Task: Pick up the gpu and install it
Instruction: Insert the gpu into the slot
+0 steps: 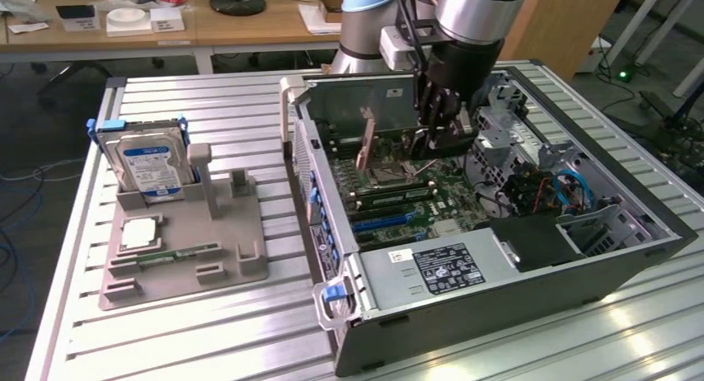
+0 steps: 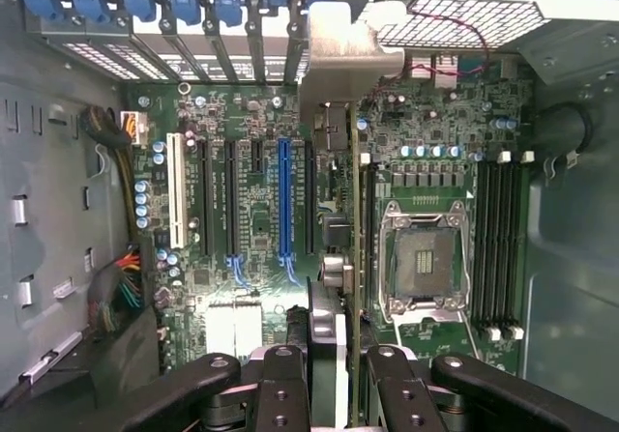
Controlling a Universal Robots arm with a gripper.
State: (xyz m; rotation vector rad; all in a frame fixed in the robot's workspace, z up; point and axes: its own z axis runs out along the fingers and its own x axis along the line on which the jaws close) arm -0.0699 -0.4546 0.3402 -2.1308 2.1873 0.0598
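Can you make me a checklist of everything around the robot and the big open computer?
Surface: ribbed metal table, carrying an open computer case and a grey holder.
Job's things: gpu on edge over the motherboard slots; cannot tell if it is seated.
Clutter: hard drive standing in the holder; square chip and RAM stick lying in it.
Grippers: gripper inside the case, opening around the gpu.
Cables: blue cables and red and black wires inside the case.
Surroundings: wooden desks behind the table, with small things on them.
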